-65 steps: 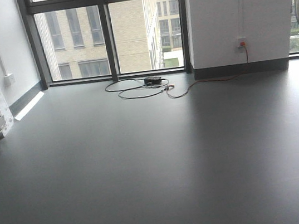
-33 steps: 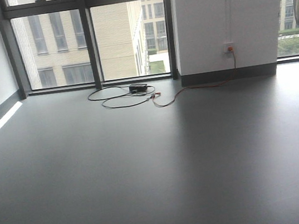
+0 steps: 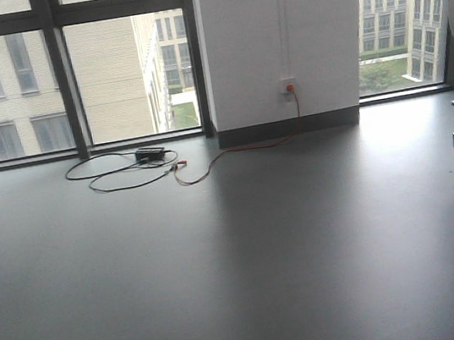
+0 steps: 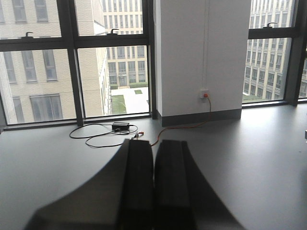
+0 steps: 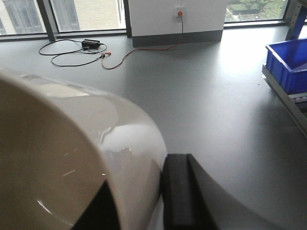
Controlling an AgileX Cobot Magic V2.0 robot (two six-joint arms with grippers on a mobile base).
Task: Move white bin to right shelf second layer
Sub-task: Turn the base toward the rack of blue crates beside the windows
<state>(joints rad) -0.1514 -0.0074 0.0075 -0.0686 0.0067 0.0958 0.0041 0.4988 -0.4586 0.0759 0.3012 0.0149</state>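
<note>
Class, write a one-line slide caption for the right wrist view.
Right gripper clamps the white bin over grey floor; blue crate at right.

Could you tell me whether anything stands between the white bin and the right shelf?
Nothing visible does: bare floor lies between the white bin in the right gripper and the shelf; the cable lies aside by the window.

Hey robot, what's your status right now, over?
Left gripper jaws shut, empty. Right gripper shut on white bin. Rack with blue crate ahead right; charger cable far off left, not in path.
</note>
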